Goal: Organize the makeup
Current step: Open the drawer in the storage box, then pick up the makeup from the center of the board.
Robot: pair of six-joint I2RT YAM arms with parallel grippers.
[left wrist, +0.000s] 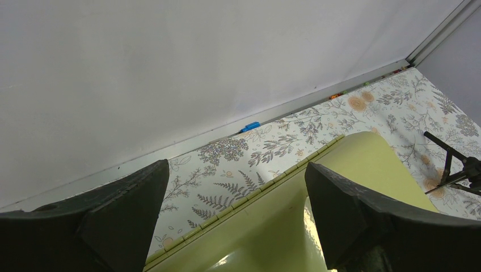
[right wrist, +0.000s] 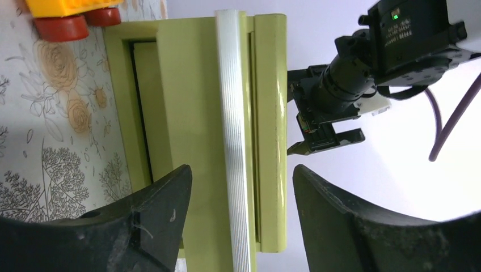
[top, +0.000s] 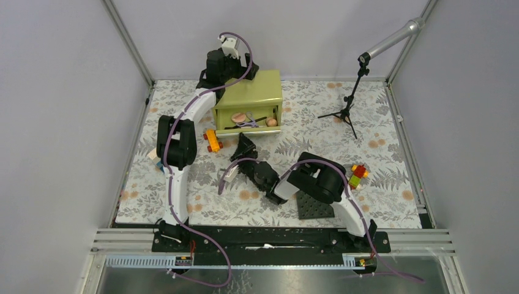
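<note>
An olive-green box (top: pixel 251 92) stands at the back of the table, its drawer (top: pixel 248 128) pulled out. In the drawer lie two peach sponges (top: pixel 238 116) (top: pixel 272 122) and thin pencils or brushes (top: pixel 253 122). My right gripper (top: pixel 245 146) (right wrist: pixel 243 170) is open just in front of the drawer. Its jaws stand on either side of the white ribbed handle (right wrist: pixel 232 141) without touching it. My left gripper (top: pixel 224 78) (left wrist: pixel 236 165) is open at the box's back left corner. Its fingers straddle the hinged rear edge of the lid (left wrist: pixel 351 170). Other makeup is out of view.
An orange toy car (top: pixel 212 140) (right wrist: pixel 68 11) sits just left of the right gripper. A dark studded plate (top: pixel 315 206) lies under the right arm, with a red, yellow and green block stack (top: pixel 357 173) to its right. A black tripod stand (top: pixel 347 105) stands at the back right.
</note>
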